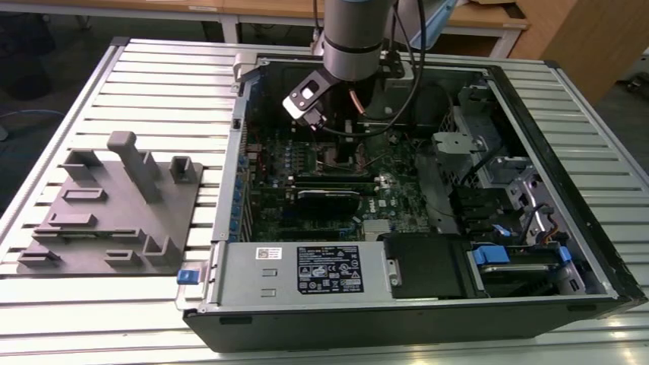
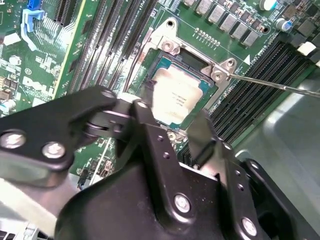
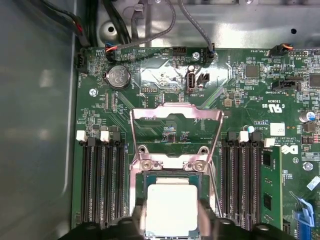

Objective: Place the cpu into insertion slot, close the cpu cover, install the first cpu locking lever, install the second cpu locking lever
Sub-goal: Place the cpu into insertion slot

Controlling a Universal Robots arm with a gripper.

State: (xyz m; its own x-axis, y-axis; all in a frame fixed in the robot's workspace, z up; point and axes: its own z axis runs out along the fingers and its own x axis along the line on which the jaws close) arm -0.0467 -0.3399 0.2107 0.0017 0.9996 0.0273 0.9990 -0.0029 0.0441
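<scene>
End effector point(image 3: 171, 215) is gripping the cpu point(image 2: 177, 95) at the insertion slot point(image 2: 187, 59).
Cpu cover point(image 3: 150, 114) is standing open; for a clean seat the cpu should be going down flat and square.

Grey robot arm point(image 1: 353, 30) with a matte black gripper point(image 2: 172, 115).
The arm is a round, pale-grey tube with a dark band near the wrist. Black cables point(image 1: 408, 68) run alongside it, and a white-edged bracket point(image 1: 306, 97) sits at the wrist. In the second wrist view, the gripper's flat black links point(image 2: 75, 120) are fastened with bright silver screws point(image 2: 182, 202).
</scene>
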